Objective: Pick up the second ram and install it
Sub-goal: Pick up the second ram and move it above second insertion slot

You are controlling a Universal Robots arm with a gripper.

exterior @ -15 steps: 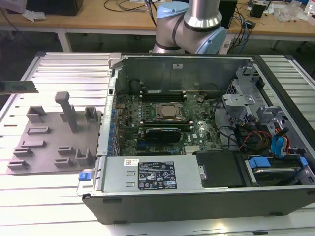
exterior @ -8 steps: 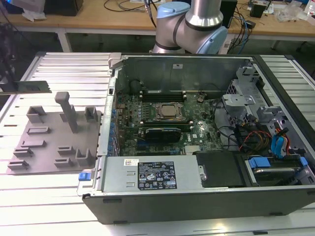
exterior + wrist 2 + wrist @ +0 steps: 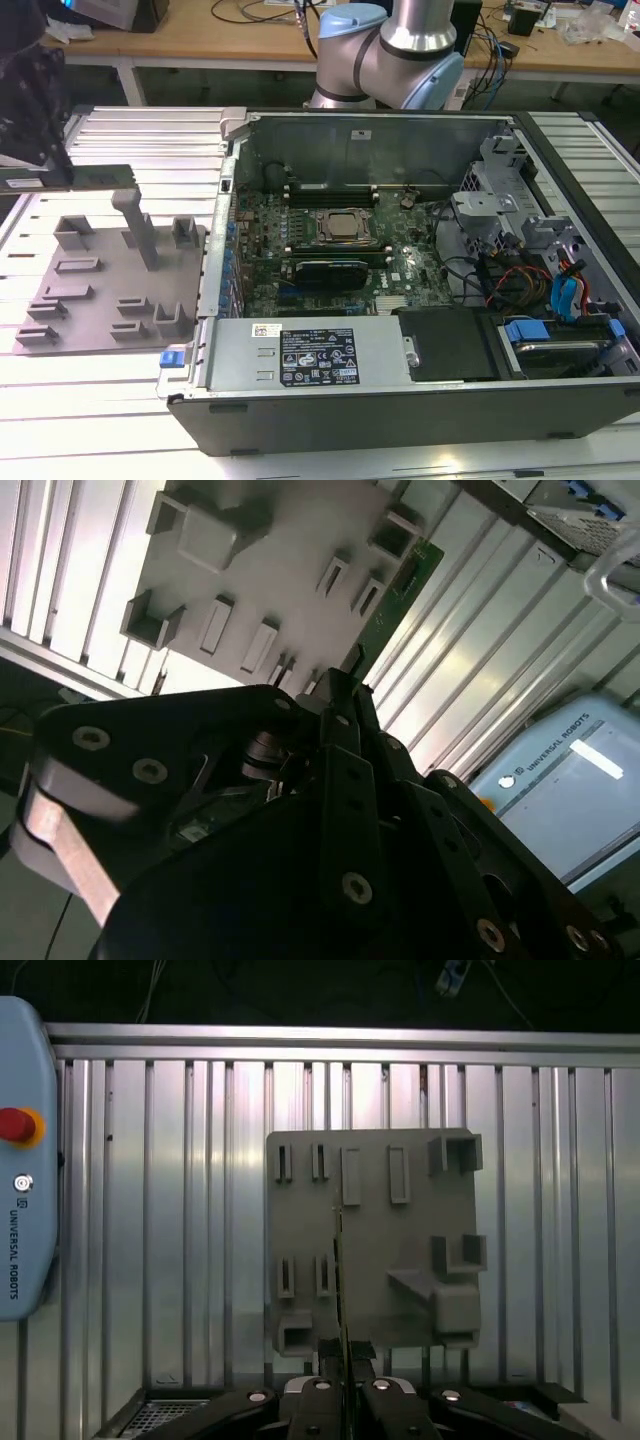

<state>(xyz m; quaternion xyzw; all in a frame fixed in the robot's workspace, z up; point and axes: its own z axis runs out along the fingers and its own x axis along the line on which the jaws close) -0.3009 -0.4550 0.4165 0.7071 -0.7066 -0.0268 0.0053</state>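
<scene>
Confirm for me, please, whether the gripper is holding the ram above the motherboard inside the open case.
Not quite. The gripper is holding the ram, but above the grey tray outside the case, not above the motherboard. The exterior view shows this, and the first wrist view has the ram over the tray too.

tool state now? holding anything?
tool: closed on the second ram, with the grey holder tray beyond it in both wrist views.
</scene>
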